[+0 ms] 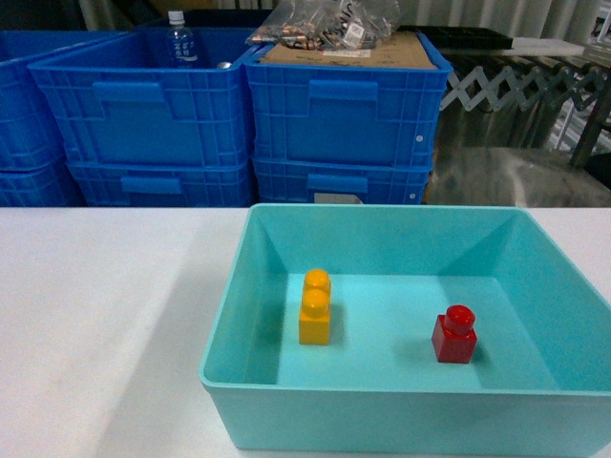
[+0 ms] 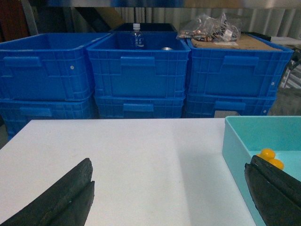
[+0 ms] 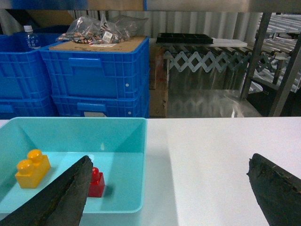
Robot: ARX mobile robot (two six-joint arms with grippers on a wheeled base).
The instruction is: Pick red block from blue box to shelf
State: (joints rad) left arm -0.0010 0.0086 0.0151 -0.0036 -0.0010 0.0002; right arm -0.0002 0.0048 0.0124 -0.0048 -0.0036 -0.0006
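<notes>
1. Head view shows a white table as the largest surface, with stacked dark blue ribbed crates standing behind its far edge; one crate carries a cardboard sheet and clear bags of small parts, another holds a water bottle
2. Beyond the table on the right, the right wrist view catches slanted metal uprights that may belong to the shelf, though too little shows to be sure
3. On the table sits the blue box, lidless, its turquoise walls sloping inward
4. The left gripper hangs over bare table just left of the box, its dark fingers spread wide with nothing between them
5. The right gripper hovers low at the box's right wall, likewise spread wide and empty, one of its fingers overlapping the box in that view
6. A yellow-orange two-stud brick stands on the box floor toward the left
7. The red block stands upright on the box floor toward the right, well apart from the yellow brick and untouched by either gripper
8. Judged from this, the task is at its very start: no grasp is made, so reaching in, closing on the red block, lifting it out and carrying it to the shelf all remain, and the right gripper looks the better placed to do it
</notes>
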